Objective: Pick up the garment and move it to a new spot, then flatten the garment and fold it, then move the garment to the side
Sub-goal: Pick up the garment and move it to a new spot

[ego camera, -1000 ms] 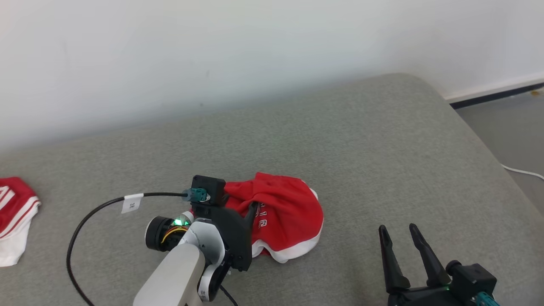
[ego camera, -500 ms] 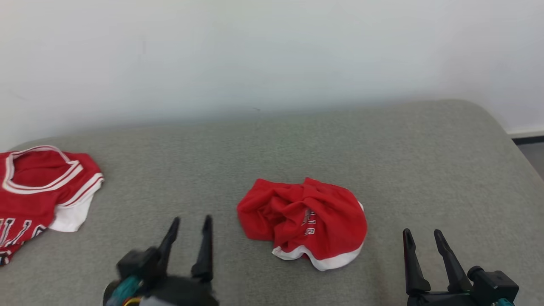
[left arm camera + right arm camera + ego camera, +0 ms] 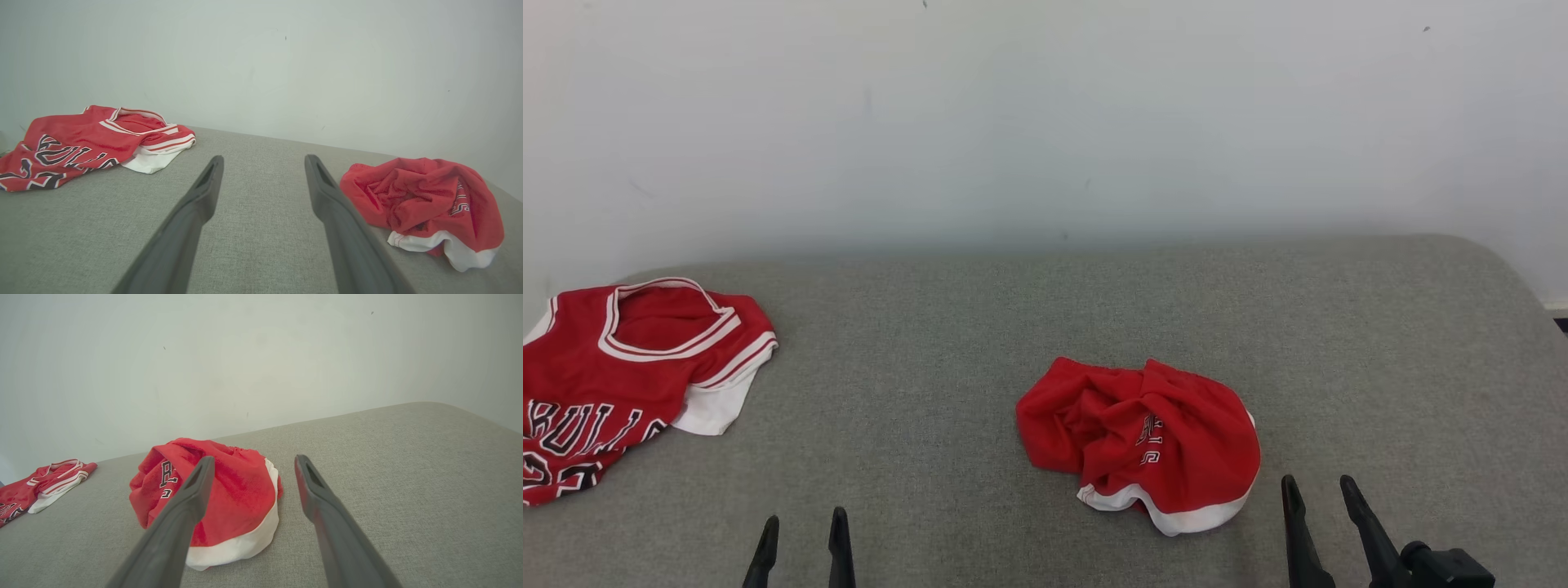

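The garment (image 3: 1139, 441), red shorts with a white hem, lies as a crumpled heap on the grey cushion (image 3: 931, 367), a little right of the middle and touched by neither claw. The left gripper (image 3: 804, 519) and the right gripper (image 3: 1317, 483) both hang at the near edge with fingers spread wide and nothing between them. I judge that the move to a new spot is finished, while flattening, folding and putting aside are all left to do. A second ago the left arm reached over the heap with its fingers at the cloth; now it is pulled back to the near left. The camera has also turned, so more of the red jersey (image 3: 629, 376) at the far left shows.
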{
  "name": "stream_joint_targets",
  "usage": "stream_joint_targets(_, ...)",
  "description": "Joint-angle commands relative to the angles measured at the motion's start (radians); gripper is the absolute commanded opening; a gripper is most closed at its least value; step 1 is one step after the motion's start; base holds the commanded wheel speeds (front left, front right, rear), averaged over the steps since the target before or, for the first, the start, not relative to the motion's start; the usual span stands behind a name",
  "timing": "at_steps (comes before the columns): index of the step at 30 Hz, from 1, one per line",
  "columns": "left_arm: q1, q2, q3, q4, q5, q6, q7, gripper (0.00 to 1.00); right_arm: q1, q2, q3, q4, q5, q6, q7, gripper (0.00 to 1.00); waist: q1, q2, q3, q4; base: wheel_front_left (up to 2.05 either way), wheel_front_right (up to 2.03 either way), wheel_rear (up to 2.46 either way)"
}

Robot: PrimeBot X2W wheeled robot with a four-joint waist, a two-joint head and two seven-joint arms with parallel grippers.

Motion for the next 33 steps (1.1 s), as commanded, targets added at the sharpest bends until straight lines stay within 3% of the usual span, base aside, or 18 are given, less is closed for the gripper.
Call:
stream_joint_targets(1, 0.032, -0.013, 0.022, -0.012, 0.025, -0.014, -0.003, 1.00, 0.016, 0.002, 0.005, 0.009, -0.008, 0.004, -0.006, 1.00, 0.0001, 0.0000, -0.006, 0.004, 0.00, 0.00, 0.00)
stream_joint_targets(13, 0.107, -0.067, 0.140, 0.013, 0.114, -0.106, -0.004, 1.00, 0.039, 0.001, 0.008, 0.045, -0.025, 0.004, -0.005, 1.00, 0.0001, 0.0000, -0.020, 0.006, 0.00, 0.00, 0.00)
stream_joint_targets(33, 0.074, -0.077, 0.158, 0.046, 0.127, -0.129, -0.004, 1.00, 0.021, 0.001, 0.009, 0.041, -0.019, 0.004, 0.002, 1.00, 0.0001, 0.0000, -0.004, -0.010, 0.00, 0.00, 0.00)
